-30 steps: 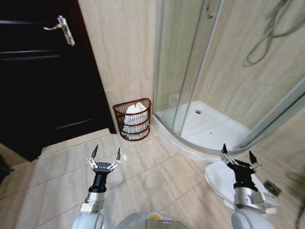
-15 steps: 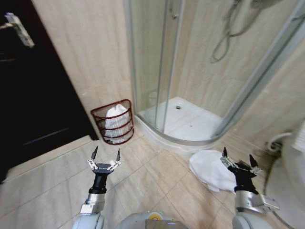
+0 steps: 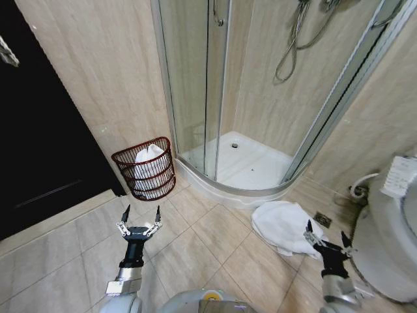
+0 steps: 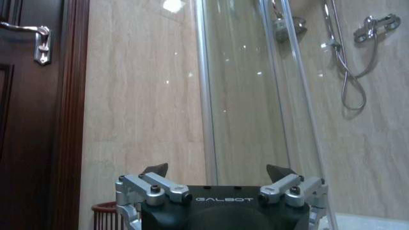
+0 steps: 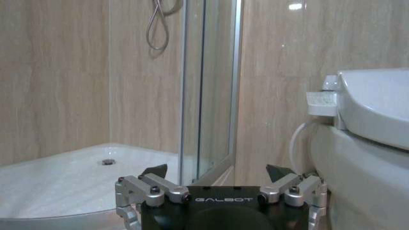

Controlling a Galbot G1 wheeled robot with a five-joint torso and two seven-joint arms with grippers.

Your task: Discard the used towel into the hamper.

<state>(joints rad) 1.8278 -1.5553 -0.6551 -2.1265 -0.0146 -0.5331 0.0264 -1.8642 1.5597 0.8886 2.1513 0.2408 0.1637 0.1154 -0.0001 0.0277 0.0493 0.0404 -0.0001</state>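
Observation:
The hamper [image 3: 144, 171], a small red-brown wire basket, stands on the tile floor against the wall between the dark door and the shower. White cloth [image 3: 148, 156] sits inside it. A crumpled white towel [image 3: 281, 225] lies on the floor in front of the shower tray. My left gripper [image 3: 140, 215] is open and empty, held above the floor a short way in front of the hamper. My right gripper [image 3: 324, 236] is open and empty, just at the towel's near right edge. The left wrist view catches the hamper's rim [image 4: 105, 210] beside the open left gripper [image 4: 217, 170].
A curved glass shower enclosure [image 3: 195, 85] with a raised white tray [image 3: 251, 166] fills the middle. A dark door [image 3: 39, 143] is at the left. A white toilet [image 3: 391, 235] stands close by my right arm, and a floor drain [image 3: 322, 220] is beside the towel.
The whole view has swung to the right, so the camera has turned: door and hamper slid left, and the toilet came into view. Both grippers stay open.

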